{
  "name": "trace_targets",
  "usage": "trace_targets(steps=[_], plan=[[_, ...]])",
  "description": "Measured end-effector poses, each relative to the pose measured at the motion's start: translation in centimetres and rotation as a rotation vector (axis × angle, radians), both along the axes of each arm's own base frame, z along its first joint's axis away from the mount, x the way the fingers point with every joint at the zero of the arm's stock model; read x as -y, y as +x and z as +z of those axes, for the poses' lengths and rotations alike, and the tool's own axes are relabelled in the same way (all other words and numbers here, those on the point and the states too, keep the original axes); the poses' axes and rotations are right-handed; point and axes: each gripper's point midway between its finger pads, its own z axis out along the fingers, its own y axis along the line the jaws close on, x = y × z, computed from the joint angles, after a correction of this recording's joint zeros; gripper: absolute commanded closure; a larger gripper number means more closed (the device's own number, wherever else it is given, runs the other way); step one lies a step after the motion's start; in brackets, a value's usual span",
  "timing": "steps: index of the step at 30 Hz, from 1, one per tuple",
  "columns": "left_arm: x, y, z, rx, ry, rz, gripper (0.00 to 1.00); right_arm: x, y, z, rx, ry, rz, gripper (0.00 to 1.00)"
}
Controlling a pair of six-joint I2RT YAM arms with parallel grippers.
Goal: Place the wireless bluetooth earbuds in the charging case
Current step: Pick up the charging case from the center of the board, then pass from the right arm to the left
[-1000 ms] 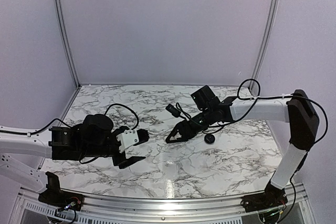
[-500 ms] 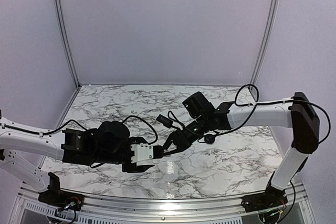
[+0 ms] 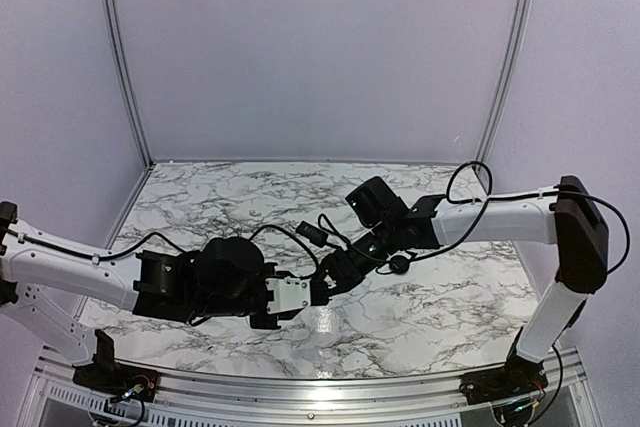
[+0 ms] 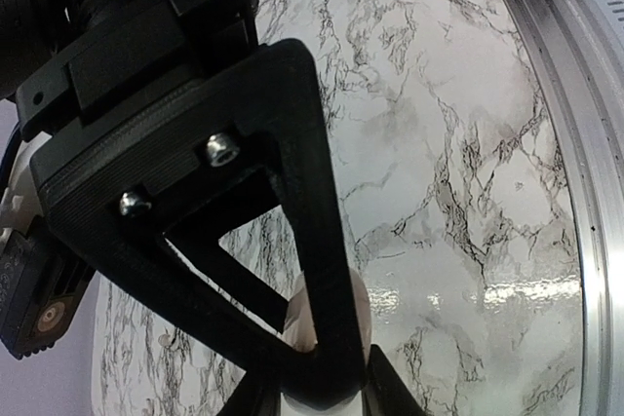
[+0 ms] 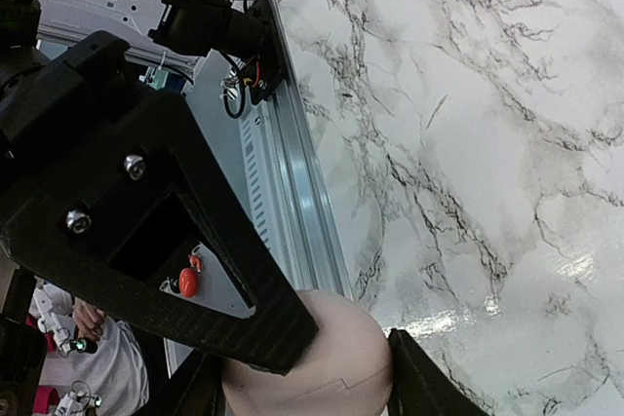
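Gripping the charging case [image 5: 312, 353]: both tools tip to tip over the marble table [image 3: 440, 297].
Left gripper [image 4: 322, 398]: its two fingertips sit either side of the case. In the right wrist view one of its fingers lies against the cream shell. Cannot tell whether its jaws are clamped or merely close. Case: lodged between the two tools' tips, a faint seam across its shell, hidden in the top view. Right gripper [image 5: 302, 387]: jaws closed onto the case, shell touching both its fingers. Black round puck [image 3: 398, 265]: on the table just to the right of the right gripper's fingers, apart from the case. Earbuds: cannot make them out.
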Motion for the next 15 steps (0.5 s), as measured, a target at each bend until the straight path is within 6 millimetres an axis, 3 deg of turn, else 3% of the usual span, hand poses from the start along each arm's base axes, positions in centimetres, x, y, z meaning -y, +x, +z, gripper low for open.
trace_targets(steps=[5, 10, 15], plan=[[0.0, -0.1, 0.0, 0.017, 0.008, -0.005, 0.89, 0.2, -0.2, 0.0, -0.021, -0.009, 0.002, 0.72], [0.0, 0.0, 0.1, 0.018, -0.01, 0.004, 0.98, 0.2, -0.3, 0.2, -0.029, -0.007, 0.007, 0.37], [-0.7, 0.3, 1.4, -0.015, -0.091, 0.051, 1.0, -0.1, -0.3, 1.7, 0.025, 0.051, 0.039, 0.25]])
